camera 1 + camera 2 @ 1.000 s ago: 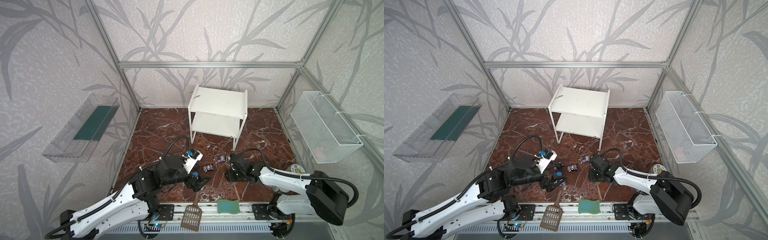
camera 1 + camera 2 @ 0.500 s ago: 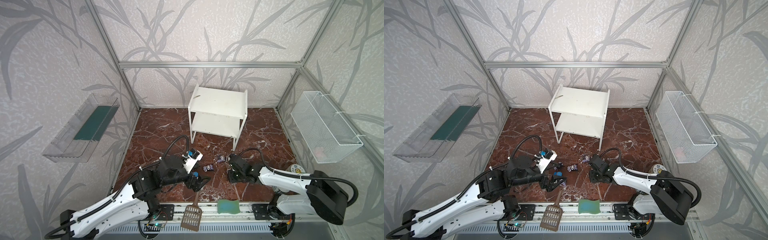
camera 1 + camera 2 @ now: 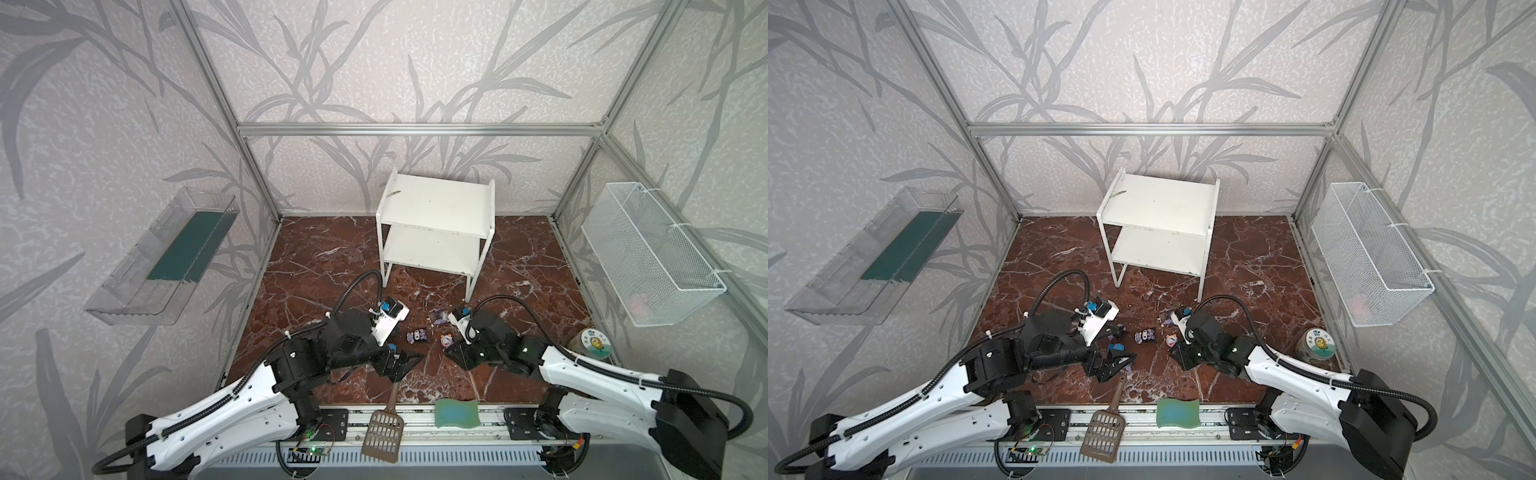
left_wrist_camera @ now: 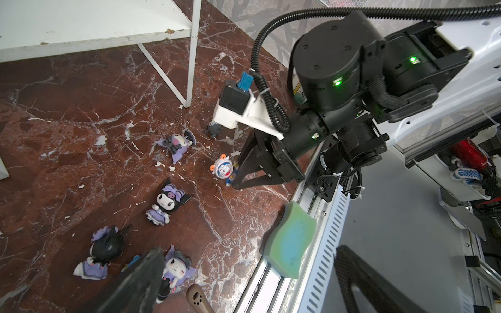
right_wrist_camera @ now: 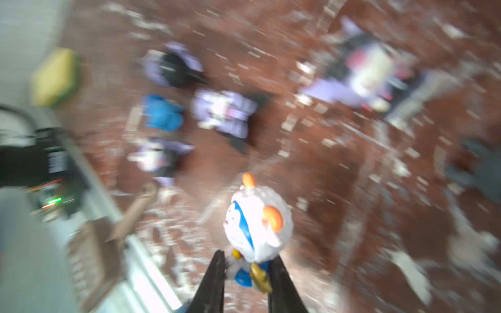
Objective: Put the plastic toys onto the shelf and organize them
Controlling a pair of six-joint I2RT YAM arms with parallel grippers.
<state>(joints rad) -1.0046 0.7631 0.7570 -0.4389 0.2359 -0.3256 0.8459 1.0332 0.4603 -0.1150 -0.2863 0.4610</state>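
Right jaws around white-headed toy (image 5: 257, 225)

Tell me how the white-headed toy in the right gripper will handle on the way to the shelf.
The white-headed toy looks like hard glossy plastic, so probably stiff but slippery. The right gripper pinches only its small body below a far bigger head; it may pivot. Set on the shelf, it likely tips easily.
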